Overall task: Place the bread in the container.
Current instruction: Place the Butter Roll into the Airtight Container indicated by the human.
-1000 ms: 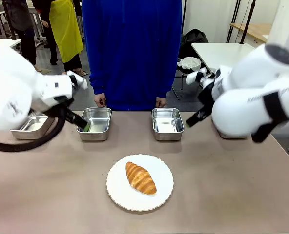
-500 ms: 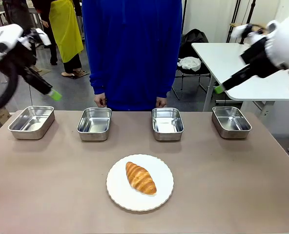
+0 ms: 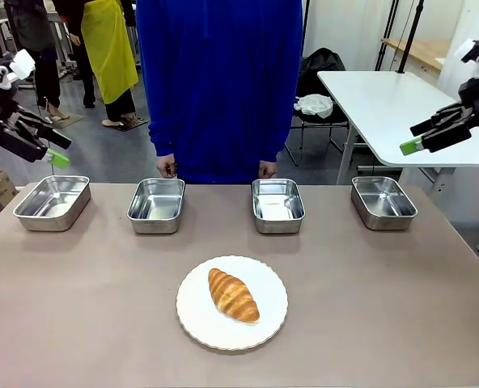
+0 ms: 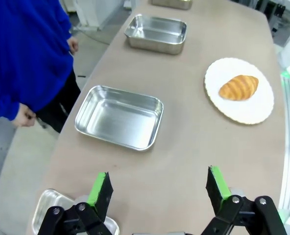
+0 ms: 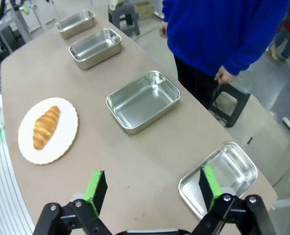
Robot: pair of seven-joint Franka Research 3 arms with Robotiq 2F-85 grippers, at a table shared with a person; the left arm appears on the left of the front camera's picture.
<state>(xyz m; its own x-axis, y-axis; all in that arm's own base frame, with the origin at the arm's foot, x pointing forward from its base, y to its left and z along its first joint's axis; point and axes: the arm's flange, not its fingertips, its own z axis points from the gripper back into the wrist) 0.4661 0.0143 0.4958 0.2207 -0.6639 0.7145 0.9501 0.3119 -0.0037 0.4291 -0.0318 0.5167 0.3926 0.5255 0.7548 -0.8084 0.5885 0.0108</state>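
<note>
The bread, a golden-brown croissant (image 3: 233, 294), lies on a round white scalloped plate (image 3: 268, 323) at the table's front middle; it is also seen as the croissant (image 4: 238, 87) and croissant (image 5: 45, 127) in the wrist views. Several steel pans stand in a row at the far side: far-left pan (image 3: 52, 202), left-middle pan (image 3: 156, 205), right-middle pan (image 3: 277, 205), far-right pan (image 3: 383, 202). My left gripper (image 3: 49, 147) hangs open high above the far-left pan, empty. My right gripper (image 3: 424, 136) is open high above the far-right pan, empty.
A person in a blue top (image 3: 219, 81) stands at the far edge, hands (image 3: 167, 166) resting by the middle pans. A white table (image 3: 385, 97) stands behind on the right. Bare table surface surrounds the plate.
Both arms have lifted up and swung outward away from the table's middle, the left one to the far left, the right one to the far right. The croissant and pans have not moved.
</note>
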